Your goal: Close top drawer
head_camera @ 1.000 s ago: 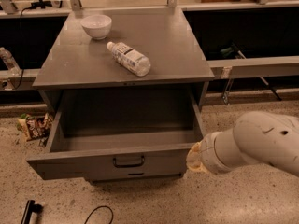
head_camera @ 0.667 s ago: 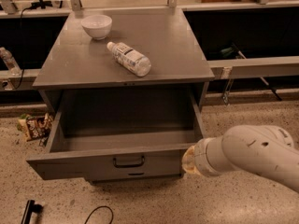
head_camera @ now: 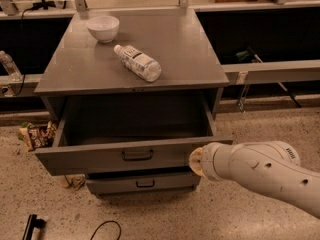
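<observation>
Top drawer (head_camera: 100,156) wide open. Gripper (head_camera: 196,161) at front's right end — open/shut: can't tell. Step: push-in. Nxt: straight shove toward cabinet, w/o skewing.

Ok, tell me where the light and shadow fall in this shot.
Camera view: the inside of the open top drawer sits in shadow under the cabinet top, which carries a soft sheen near the white bowl; the gripper, at the drawer front's right end, is lit pale; the bays behind are almost black.

White arm (head_camera: 260,171) outstretched, gripper (head_camera: 196,160) seemingly lower centre
</observation>
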Controlling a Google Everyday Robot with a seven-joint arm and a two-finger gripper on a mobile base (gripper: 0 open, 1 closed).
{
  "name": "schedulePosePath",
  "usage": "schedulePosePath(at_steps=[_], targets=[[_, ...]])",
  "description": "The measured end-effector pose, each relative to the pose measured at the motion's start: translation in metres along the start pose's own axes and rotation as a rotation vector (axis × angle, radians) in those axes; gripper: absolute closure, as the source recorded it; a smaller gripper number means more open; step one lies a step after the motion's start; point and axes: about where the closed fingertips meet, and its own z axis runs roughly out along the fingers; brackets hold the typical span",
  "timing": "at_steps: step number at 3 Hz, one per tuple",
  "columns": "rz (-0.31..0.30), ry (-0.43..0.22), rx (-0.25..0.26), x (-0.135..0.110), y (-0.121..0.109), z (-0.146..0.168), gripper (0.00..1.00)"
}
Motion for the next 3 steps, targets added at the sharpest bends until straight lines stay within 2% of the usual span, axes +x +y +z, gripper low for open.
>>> schedulePosePath(at_steps=[1, 2, 3], targets=[[0.000, 0.000, 0.000, 0.000, 0.000, 0.000, 1.00], [-0.039, -0.025, 0.020, -0.004, -0.014, 0.018, 1.00], [-0.091, -0.064, 0.066, -0.007, -0.044, 0.050, 1.00]])
